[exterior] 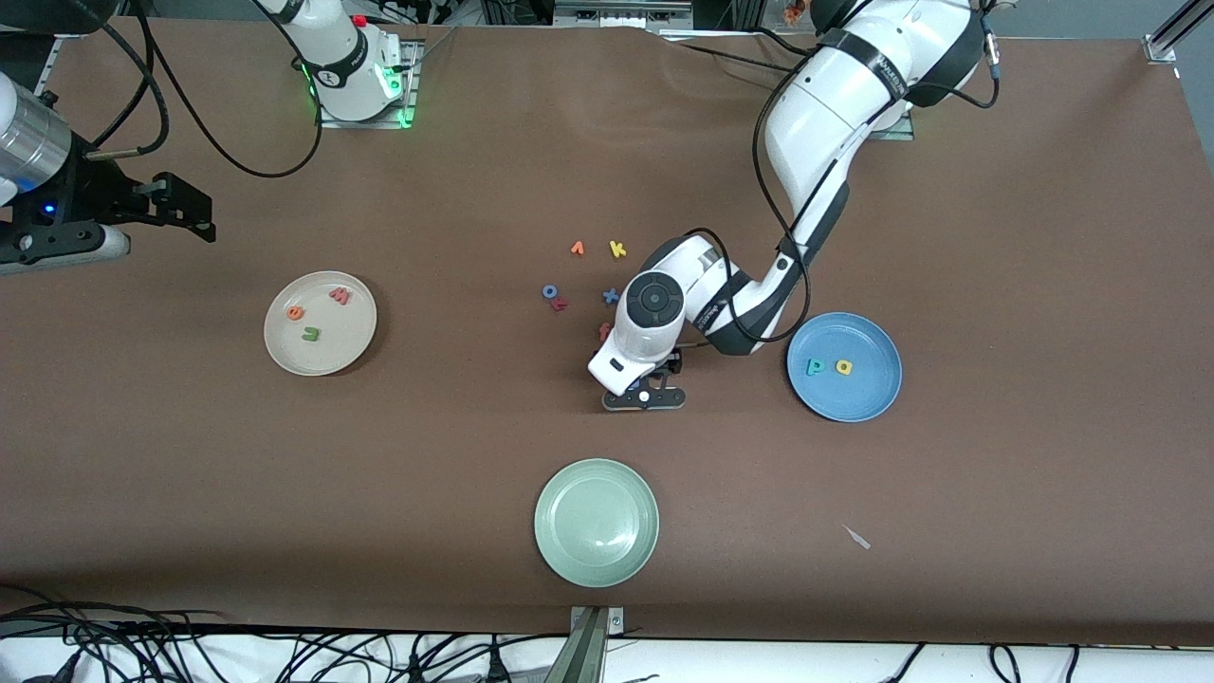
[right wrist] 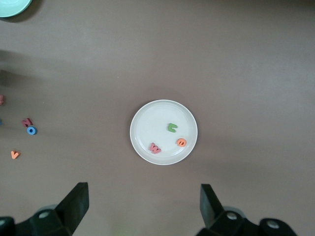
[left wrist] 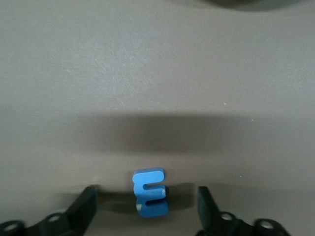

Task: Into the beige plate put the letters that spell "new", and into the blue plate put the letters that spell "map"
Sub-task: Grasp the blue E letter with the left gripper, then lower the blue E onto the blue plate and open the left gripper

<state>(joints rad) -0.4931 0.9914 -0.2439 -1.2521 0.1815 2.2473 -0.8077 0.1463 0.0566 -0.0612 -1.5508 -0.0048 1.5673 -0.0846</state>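
While plated: three letters point(exterior: 319, 313); two point(exterior: 828, 366)

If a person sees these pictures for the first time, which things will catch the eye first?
Likely the left gripper, down at the table's middle with its open fingers on either side of the blue m. Next, the beige plate toward the right arm's end, holding the n, e and w, and the blue plate with the p and a.
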